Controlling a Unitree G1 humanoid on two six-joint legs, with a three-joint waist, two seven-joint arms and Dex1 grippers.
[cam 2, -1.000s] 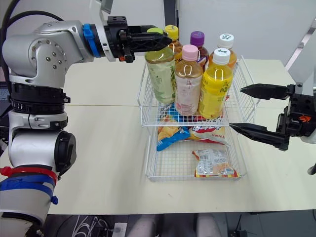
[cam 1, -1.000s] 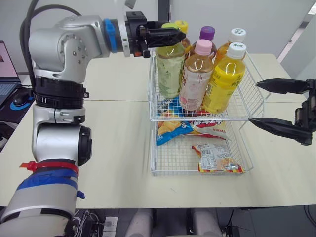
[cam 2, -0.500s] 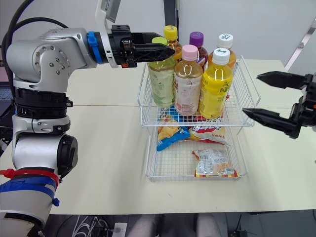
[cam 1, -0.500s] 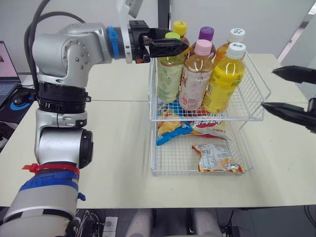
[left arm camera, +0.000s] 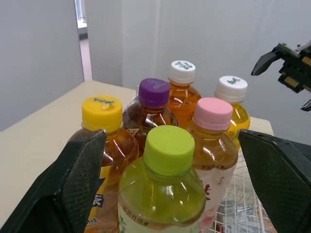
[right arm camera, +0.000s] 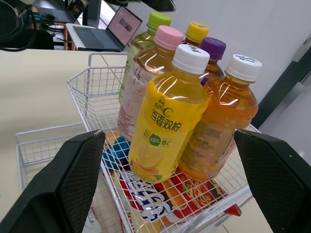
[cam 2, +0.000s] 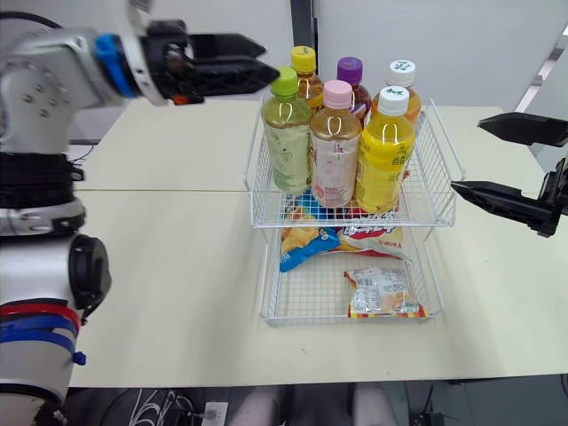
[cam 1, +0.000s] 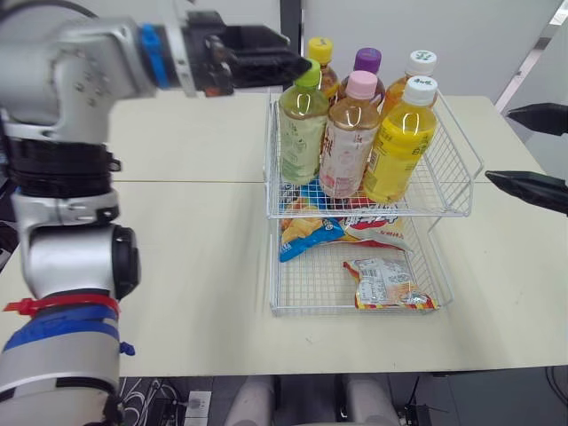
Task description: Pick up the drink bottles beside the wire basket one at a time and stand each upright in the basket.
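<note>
Head views: two-tier wire basket (cam 1: 441, 191) sits mid worktop (cam 1: 195, 231). Six bottles stand upright in the upper tier. Near row, left to right: green-cap bottle (cam 1: 302, 133), pink-cap bottle (cam 1: 348, 142), yellow bottle (cam 1: 399, 142) with a white cap. Far row, left to right: yellow-cap bottle (cam 1: 321, 51), purple-cap bottle (cam 1: 366, 60), orange bottle (cam 1: 419, 64) with a white cap. They are packed tight and touch each other. Under them lie a blue-yellow chip bag (cam 1: 304, 232) and a red-white bag (cam 1: 373, 226). A small snack packet (cam 1: 386, 284) lies in the near part of the lower tier. Left gripper (cam 2: 269, 60) hangs at cap height, just left of the green-cap bottle, tips close to the cap. Right gripper (cam 2: 469, 155) is right of the basket, apart from it, pointing left, fingers spread wide and empty.

Left wrist view: fingers (left arm camera: 80, 179) are released, wide apart. The green cap sits between them, touching neither. The other five caps crowd behind it, and the right gripper shows beyond them.

Right wrist view: both fingers are apart with nothing held. The yellow bottle is closest, the orange bottle beside it, the rest behind. The basket's wire wall stands between the fingers and the bottles. A laptop (right arm camera: 121, 29) sits open on a far desk.
</note>
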